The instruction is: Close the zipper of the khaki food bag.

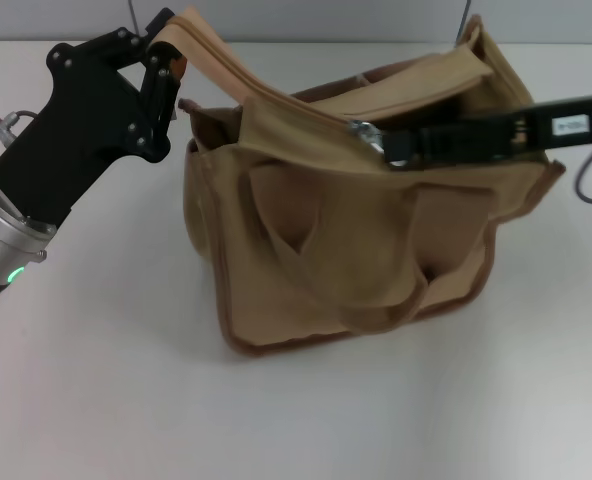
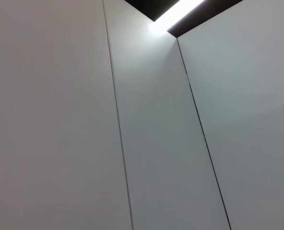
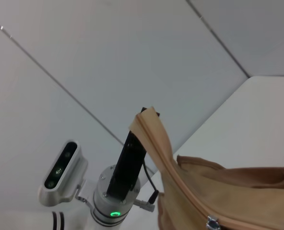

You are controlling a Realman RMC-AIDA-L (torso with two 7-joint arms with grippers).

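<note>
I see the khaki food bag [image 1: 356, 250] standing at the centre of the white bench [image 1: 96, 400], its top gaping. My left end effector [image 1: 164, 62], in the upper left of the head view, is clenched on the raised end of the zipper [image 1: 266, 88] tape, lifting it above the bag. My right end effector [image 1: 388, 145] reaches in from the right edge and meets the silver pull tab [image 1: 364, 130] at the bag's top; I cannot tell whether it grips.

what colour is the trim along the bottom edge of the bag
Darker brown trim on the tan bag, clearest in the head view.
</note>
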